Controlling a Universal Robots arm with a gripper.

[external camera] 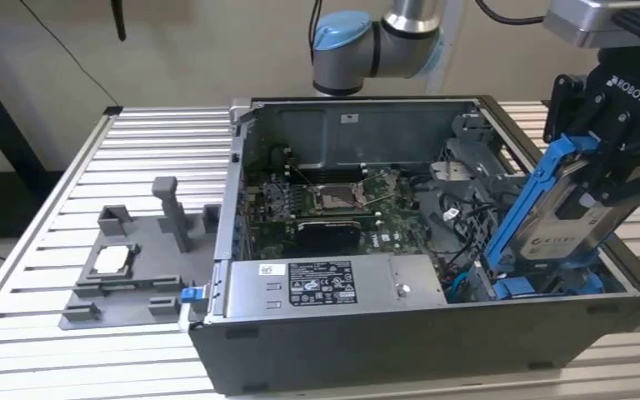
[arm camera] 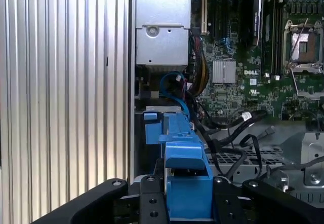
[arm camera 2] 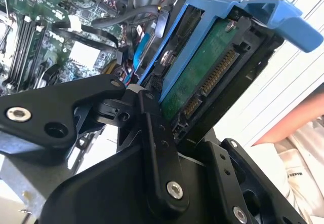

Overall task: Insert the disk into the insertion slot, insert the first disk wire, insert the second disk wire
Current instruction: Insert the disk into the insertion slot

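The jaws are gripping the disk point(external camera: 573, 223) from both sides, closed on its blue frame. The disk is hanging tilted, nearly upright, over the end of the case point(external camera: 409, 354) at the exterior view's right, with its lower end already down among blue parts in the near corner. The slot itself is hard to make out behind it.

The second wrist view is showing the disk's point(arm camera 2: 200, 79) green underside and its row of gold contacts, while the first wrist view is showing only the frame's edge point(arm camera: 185, 183). Black cables point(arm camera: 228, 135) are lying close beside the disk, between it and the motherboard point(arm camera: 253, 57). The power supply point(external camera: 320, 283) is sitting along the near wall. A grey tray point(external camera: 131, 271) is resting on the slatted surface point(external camera: 164, 150), right beside the case.
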